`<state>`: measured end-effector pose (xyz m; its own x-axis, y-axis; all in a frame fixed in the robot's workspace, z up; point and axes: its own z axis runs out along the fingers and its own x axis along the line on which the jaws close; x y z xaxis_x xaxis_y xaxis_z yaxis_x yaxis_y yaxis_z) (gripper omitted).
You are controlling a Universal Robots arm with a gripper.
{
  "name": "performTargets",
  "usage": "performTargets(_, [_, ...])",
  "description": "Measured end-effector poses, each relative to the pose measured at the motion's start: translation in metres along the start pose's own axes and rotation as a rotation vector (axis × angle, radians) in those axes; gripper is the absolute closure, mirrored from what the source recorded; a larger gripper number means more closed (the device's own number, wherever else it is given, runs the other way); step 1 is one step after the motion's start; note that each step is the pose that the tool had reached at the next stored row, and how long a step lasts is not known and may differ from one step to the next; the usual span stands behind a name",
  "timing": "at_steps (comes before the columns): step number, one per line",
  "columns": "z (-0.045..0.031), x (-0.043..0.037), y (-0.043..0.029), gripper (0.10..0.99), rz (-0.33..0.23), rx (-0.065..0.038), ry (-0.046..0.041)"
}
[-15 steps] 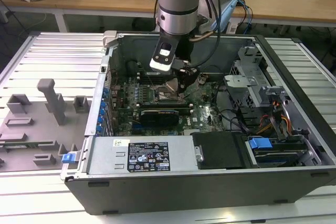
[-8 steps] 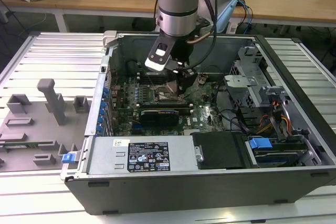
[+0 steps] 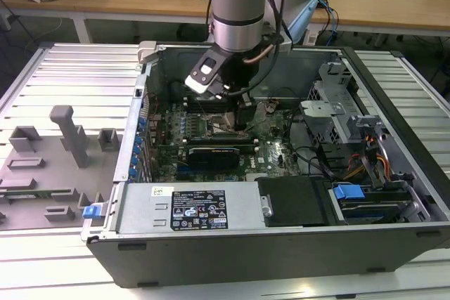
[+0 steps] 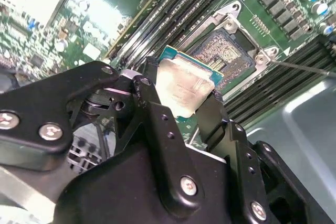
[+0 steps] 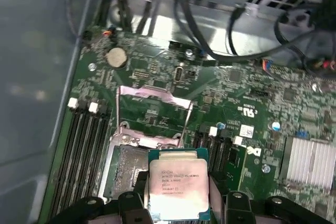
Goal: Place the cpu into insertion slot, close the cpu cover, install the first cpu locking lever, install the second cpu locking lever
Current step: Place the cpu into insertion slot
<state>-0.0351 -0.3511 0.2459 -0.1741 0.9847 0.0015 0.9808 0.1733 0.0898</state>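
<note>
Claw (image 4: 181, 98) pinching the chip (image 4: 185, 83) by its edges, near the bare socket (image 4: 226, 51); cover (image 5: 155, 94) swung open.

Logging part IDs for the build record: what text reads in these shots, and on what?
Little reads well enough to quote.
Square silver-topped cpu gripped in the black hand: printed lines, "E5-1630V3" among them.
Black-and-white label on the grey metal box: print too small.
Green motherboard: white markings, illegible.
</note>
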Motion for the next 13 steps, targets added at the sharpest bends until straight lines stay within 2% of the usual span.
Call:
performTargets(3, [0.0014, 0.0, -0.0001, 0.545, 0.051, 0.0, -0.0046])
performTargets(5, [0.003, 0.0, -0.0003, 0.545, 0.106, 0.0, -0.0095])
performTargets(9, [0.0053, 0.0033, -0.0001, 0.545, 0.121, 0.0, -0.0111])
performTargets(13, [0.0085, 0.0123, 0.0, 0.545, 0.122, 0.0, -0.0121])
